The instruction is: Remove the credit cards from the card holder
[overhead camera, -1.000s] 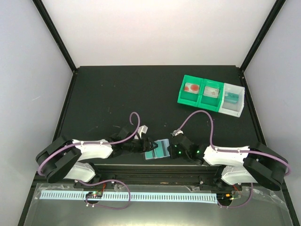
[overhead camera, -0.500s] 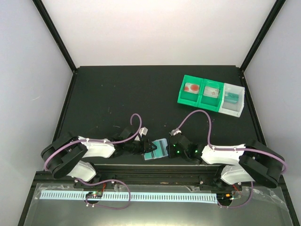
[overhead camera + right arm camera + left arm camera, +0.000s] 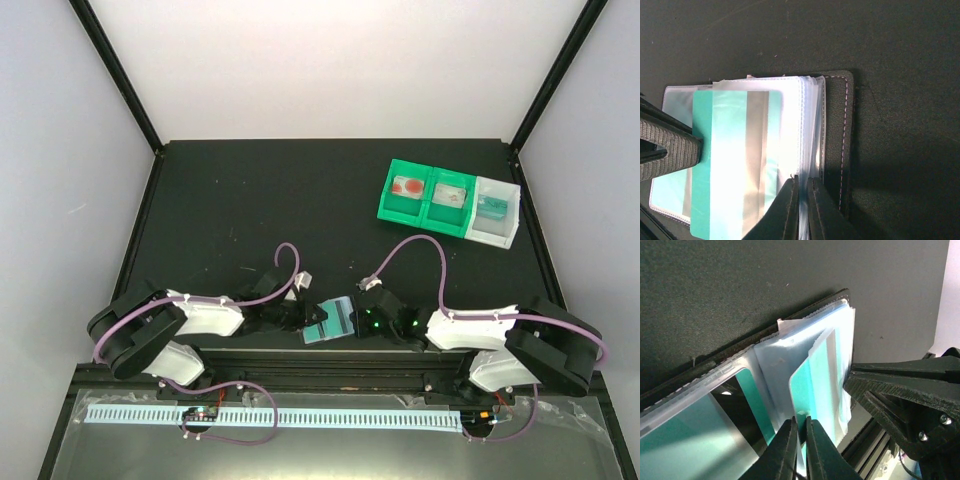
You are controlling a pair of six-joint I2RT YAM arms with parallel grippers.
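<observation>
Item: card holder (image 3: 837,140), open on table (image 3: 250,220) between arms. Grips: left pincer (image 3: 800,432) clamped on teal card (image 3: 816,385) edge; right pincer (image 3: 801,200) closed on holder's clear sleeves (image 3: 790,125). Step: extraction. Next: draw card free, holder pinned.

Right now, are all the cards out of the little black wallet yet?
Not yet. Maybe done: a teal piece, possibly a card, lies in the tray. In hand: the right gripper pinches the open card holder by its clear sleeves; the left gripper pinches a teal card by its edge. Left: freeing that card, plus a second teal card showing in a sleeve.
</observation>
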